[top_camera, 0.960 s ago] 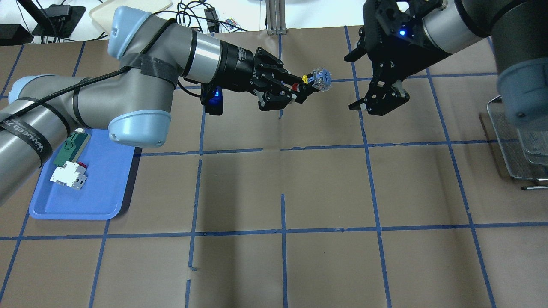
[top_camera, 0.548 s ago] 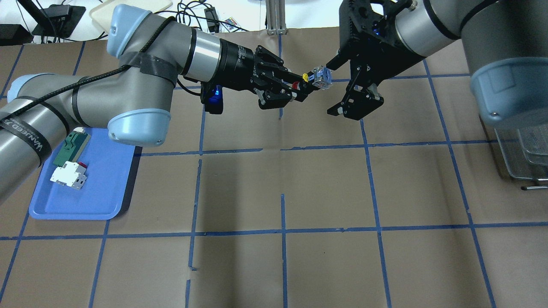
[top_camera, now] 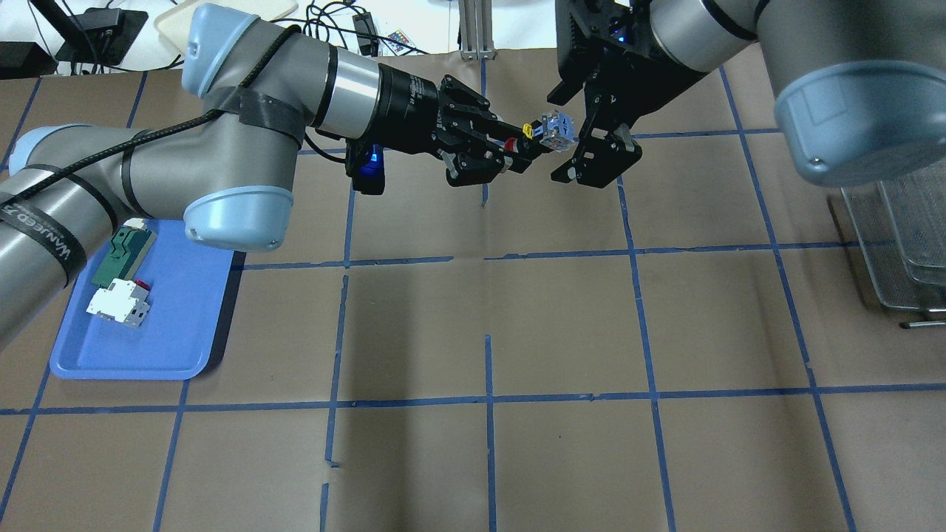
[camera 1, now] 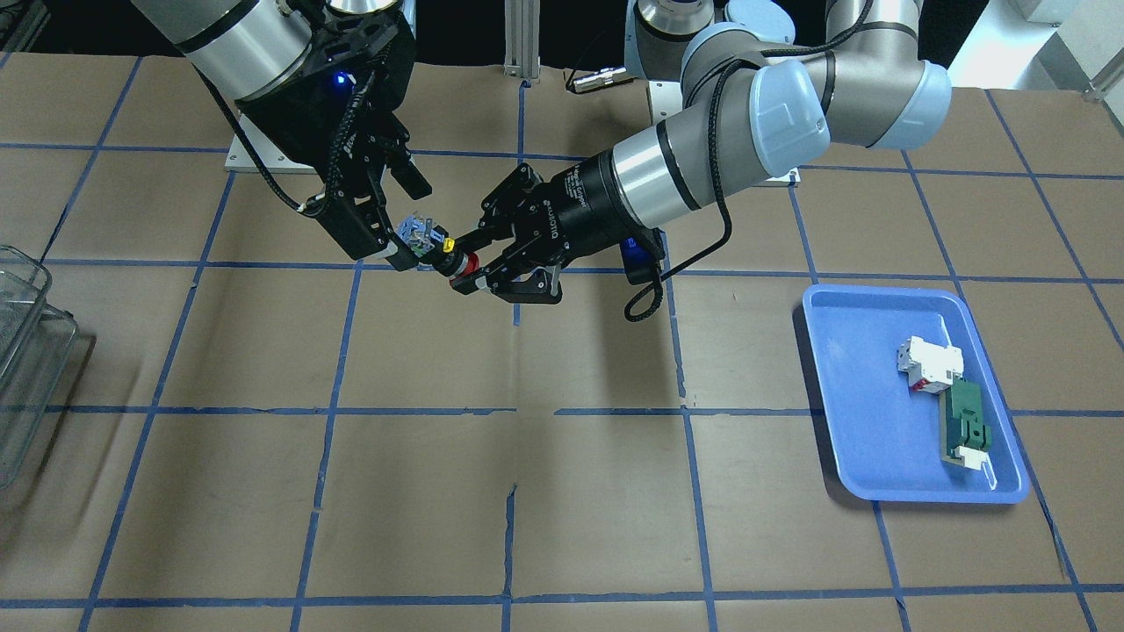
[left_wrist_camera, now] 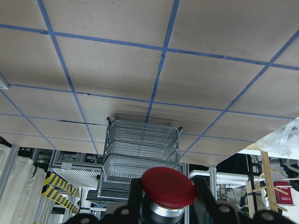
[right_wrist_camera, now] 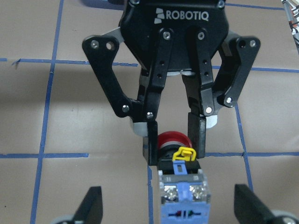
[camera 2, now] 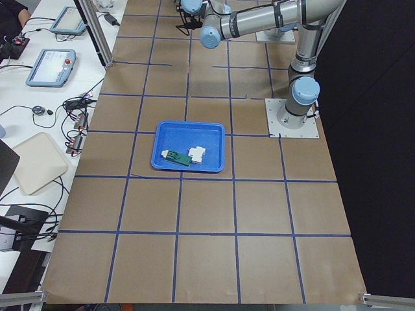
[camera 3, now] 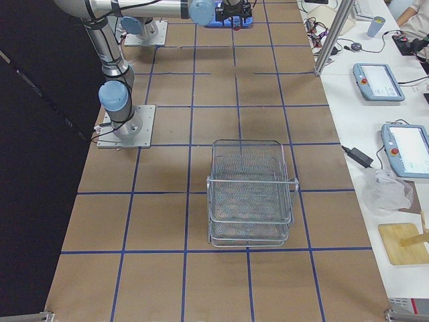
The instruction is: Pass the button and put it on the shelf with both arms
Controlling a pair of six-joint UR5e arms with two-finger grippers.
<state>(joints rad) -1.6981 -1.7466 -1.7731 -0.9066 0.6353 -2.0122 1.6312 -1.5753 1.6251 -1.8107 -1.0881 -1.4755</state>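
My left gripper (top_camera: 521, 146) is shut on the button (top_camera: 545, 134) at its red head and holds it level above the table, far centre. The clear bluish block points at my right gripper (top_camera: 570, 137). That gripper is open, with one finger on each side of the block, not touching it. The right wrist view shows the button (right_wrist_camera: 181, 179) between the left fingers (right_wrist_camera: 152, 144). In the front view the button (camera 1: 432, 242) sits between both grippers. The shelf (top_camera: 898, 244), a tiered see-through mesh rack, stands empty at the table's right edge; it also shows in the right side view (camera 3: 251, 191).
A blue tray (top_camera: 177, 325) lies near left, under my left arm's elbow. It holds a white-and-red breaker block (top_camera: 118, 303) and a flat green part (top_camera: 122, 255). Brown paper with blue tape lines covers the table between tray and shelf.
My right gripper has moved left, staying open, until its fingers flank the button's clear block. My left gripper has held the button nearly still.
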